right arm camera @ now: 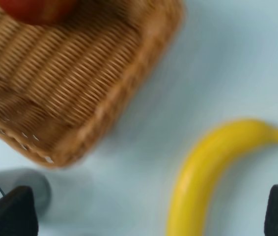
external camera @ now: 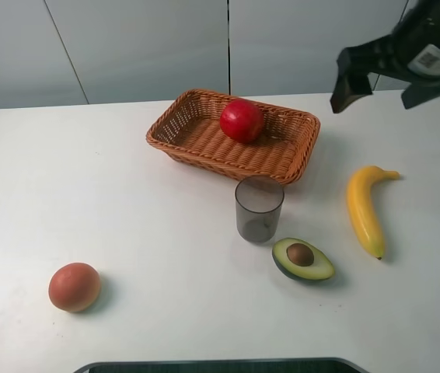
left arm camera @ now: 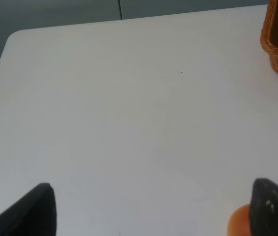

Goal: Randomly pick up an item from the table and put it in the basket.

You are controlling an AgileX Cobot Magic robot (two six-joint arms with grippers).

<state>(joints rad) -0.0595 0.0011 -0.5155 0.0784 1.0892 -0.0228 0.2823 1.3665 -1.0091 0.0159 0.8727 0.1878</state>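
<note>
Apple (external camera: 242,120) sits in the basket (external camera: 204,140); my right pincer (external camera: 383,74) spread, empty (view blurred), banana (external camera: 364,208) right below; a low retreat could clip the basket rim.

Red apple (external camera: 242,120), orange-brown woven basket (external camera: 204,144) (wicker weave), white table (external camera: 127,210)

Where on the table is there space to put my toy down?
The widest bare stretch of the table lies left of the basket, above the orange fruit. It is crowded on the right, where the cup, avocado and banana sit near each other.
</note>
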